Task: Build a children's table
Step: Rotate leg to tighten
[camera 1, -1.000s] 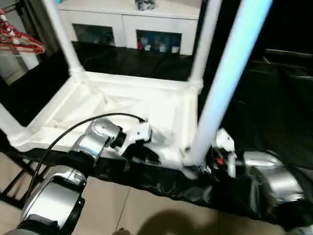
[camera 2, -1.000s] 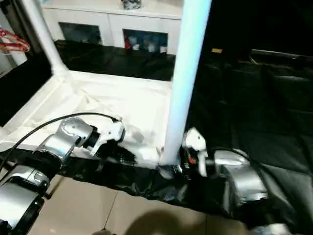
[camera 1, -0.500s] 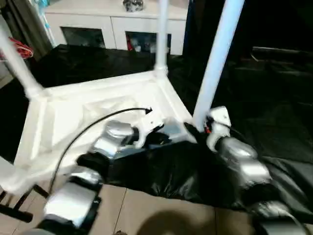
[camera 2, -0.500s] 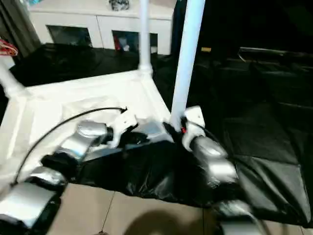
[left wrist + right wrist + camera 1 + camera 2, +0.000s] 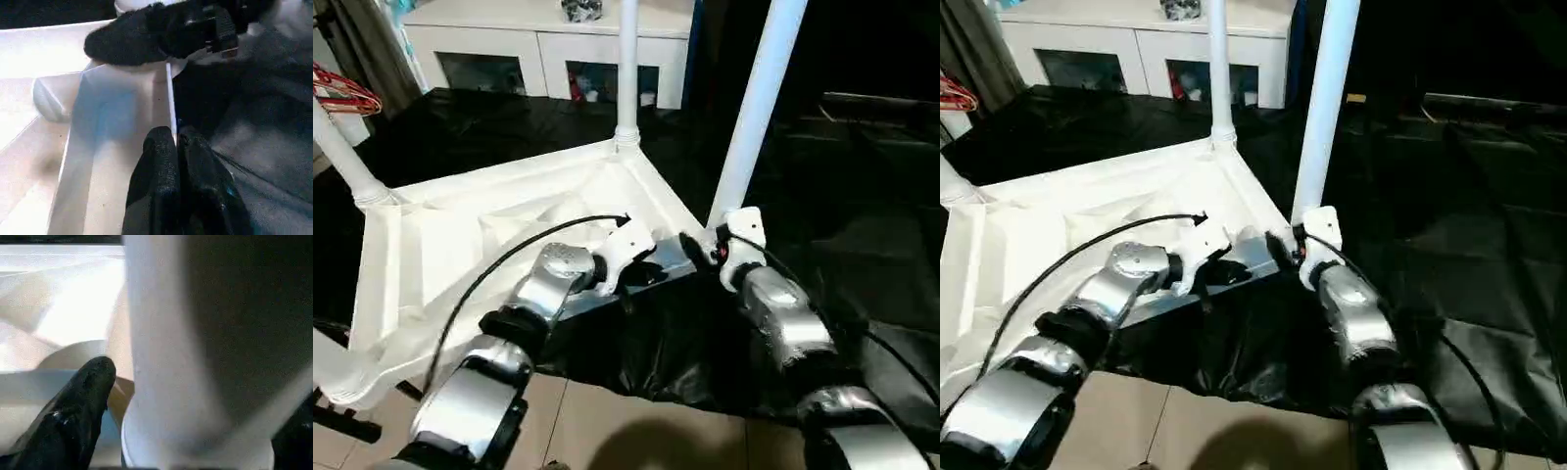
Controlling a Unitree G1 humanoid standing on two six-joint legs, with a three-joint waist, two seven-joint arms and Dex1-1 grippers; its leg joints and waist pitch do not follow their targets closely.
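The children's table lies upside down, its white ribbed top (image 5: 509, 225) on a black sheet. Legs stand upright in its corner sockets: one at the far corner (image 5: 626, 69), one at the left (image 5: 342, 162), and a near right one (image 5: 754, 117). My right gripper (image 5: 705, 247) is open at that near leg's base, with one finger (image 5: 83, 401) on each side of the leg (image 5: 195, 357) and a small gap showing. Just left of that corner, my left gripper (image 5: 176, 147) is shut, its tips pinching the top's near rim (image 5: 122, 122).
A white cabinet with glass doors (image 5: 558, 44) stands behind the table. Red hangers (image 5: 347, 93) hang at the far left. The black sheet (image 5: 862, 225) spreads to the right, and its front edge drops to a tiled floor (image 5: 626, 431) near me.
The table itself has been turned. Both grippers stay at the near right corner, the right one at the leg's base.
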